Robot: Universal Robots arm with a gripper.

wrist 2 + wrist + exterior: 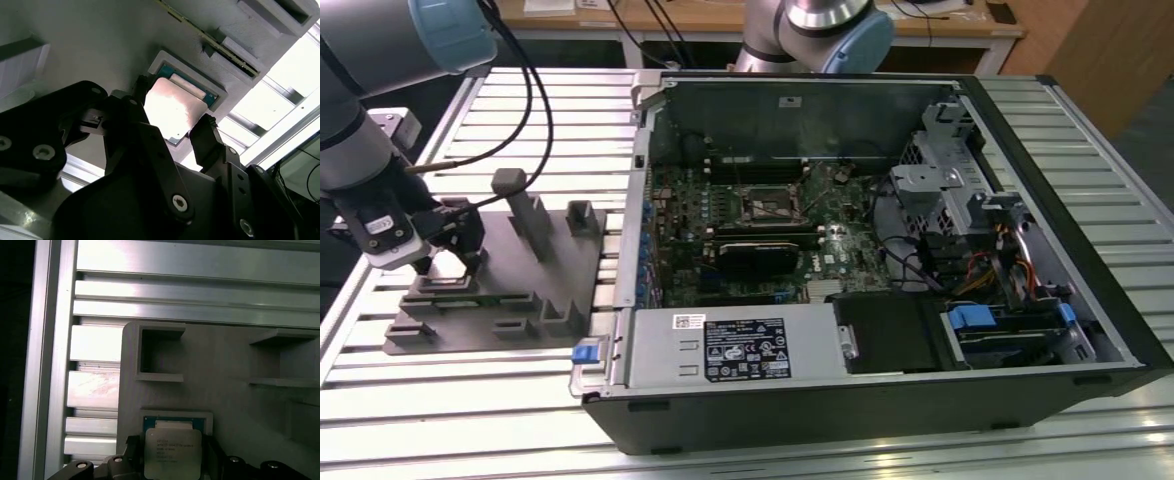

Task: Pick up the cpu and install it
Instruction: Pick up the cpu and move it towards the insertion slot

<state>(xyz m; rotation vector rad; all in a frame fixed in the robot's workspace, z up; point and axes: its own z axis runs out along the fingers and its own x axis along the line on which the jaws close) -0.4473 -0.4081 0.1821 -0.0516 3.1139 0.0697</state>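
The cpu (172, 452), a small square chip with a shiny metal top, lies in a pocket of the gray fixture tray (225, 365). In both wrist views my black fingers stand beside two opposite edges of the cpu (175, 107), but my gripper (172, 106) is still open around it while it sits low in the pocket. In the exterior view my gripper (447, 268) reaches down onto the near left part of the tray (507, 300), which stands left of the open computer case. The motherboard's cpu socket (763, 208) lies in the middle of the case.
The open computer case (854, 250) fills the exterior view's right, with a black heatsink block (754, 258), drive cages and cables inside. Upright posts (527, 215) rise from the fixture tray near my gripper. A second arm's base (821, 30) stands behind the case. The slatted aluminium table (520, 110) lies underneath.
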